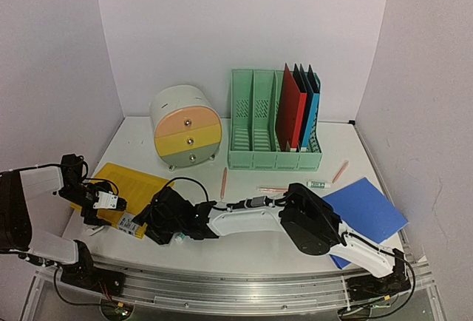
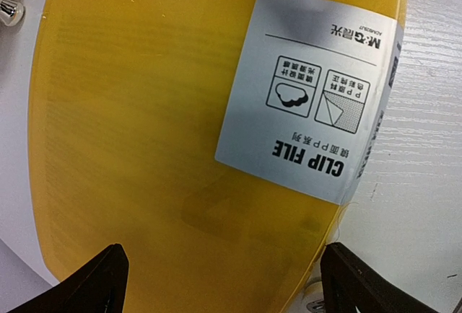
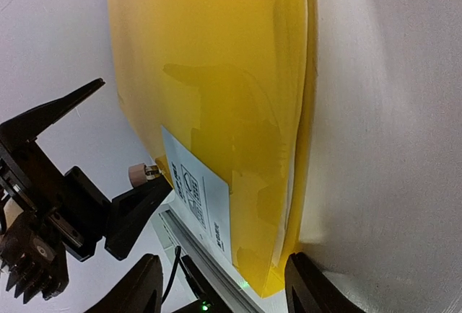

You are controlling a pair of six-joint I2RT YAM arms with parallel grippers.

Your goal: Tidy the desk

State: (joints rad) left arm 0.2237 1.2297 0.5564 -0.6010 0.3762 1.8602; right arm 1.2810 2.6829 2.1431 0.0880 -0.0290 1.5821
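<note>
— Yellow clip file [image 2: 144,147] lies flat, front-left on the desk [image 1: 347,147]. Why both arms?
— Above it the left gripper [image 2: 224,270] hovers, jaws wide and empty — the right gripper [image 3: 224,284], half-open, straddles its corner, gripping nothing, probably to lift it.

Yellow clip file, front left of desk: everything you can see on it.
The yellow clip file is translucent plastic with rounded corners and a white label reading CLIP FILE wrapped over one edge. It lies flat on the desk, front left. The left pincer and right pincer stand open over it; contact unclear.
</note>
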